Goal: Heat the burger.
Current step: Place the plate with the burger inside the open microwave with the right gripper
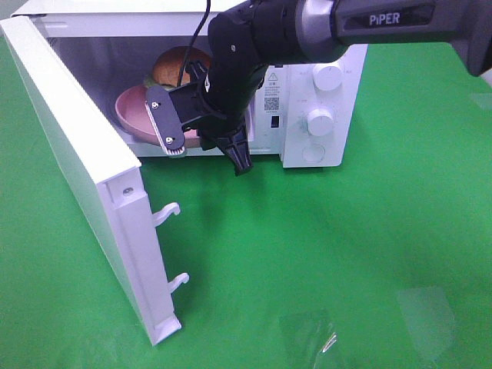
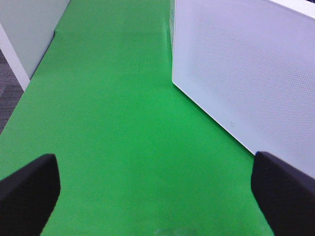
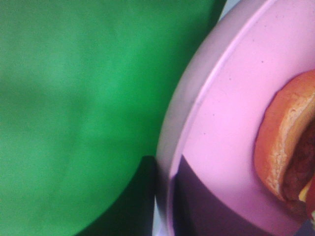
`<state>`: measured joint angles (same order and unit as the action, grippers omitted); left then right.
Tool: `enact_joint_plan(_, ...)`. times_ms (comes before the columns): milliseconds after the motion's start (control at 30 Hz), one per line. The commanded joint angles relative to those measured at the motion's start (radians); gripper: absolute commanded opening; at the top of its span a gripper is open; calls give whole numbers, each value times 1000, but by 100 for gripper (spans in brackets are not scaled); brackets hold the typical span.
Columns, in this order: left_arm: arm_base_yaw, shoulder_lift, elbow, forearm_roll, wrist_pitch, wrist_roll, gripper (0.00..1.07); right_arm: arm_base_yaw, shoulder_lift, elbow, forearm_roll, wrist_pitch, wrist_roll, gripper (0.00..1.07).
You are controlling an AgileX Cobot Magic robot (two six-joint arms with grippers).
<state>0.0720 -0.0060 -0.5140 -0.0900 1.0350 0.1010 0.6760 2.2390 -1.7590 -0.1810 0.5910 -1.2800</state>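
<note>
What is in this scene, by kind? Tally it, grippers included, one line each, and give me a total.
Microwave: 1
Burger: 1
Pink plate: 1
Grippers: 2, the left gripper and the right gripper
Total: 5

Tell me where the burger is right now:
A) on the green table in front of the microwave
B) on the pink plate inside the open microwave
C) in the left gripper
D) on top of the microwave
B: the burger sits on the pink plate in the cavity of the microwave, whose door is swung open.
</note>
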Motion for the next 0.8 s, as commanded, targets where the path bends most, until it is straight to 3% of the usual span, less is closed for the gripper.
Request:
enact_joint_plan(33,-2,-18,0,-4,-6,-3,100,-4,-3,-40,-26,-37,29,0)
enact_joint_plan(367,-2,-18,0,-4,-6,-3,100,-4,58,-152,-93,23,142,0)
enact_joint_plan(800,-2,-18,0,-4,-6,-3,100,-4,84,-173,-108,39,140,0)
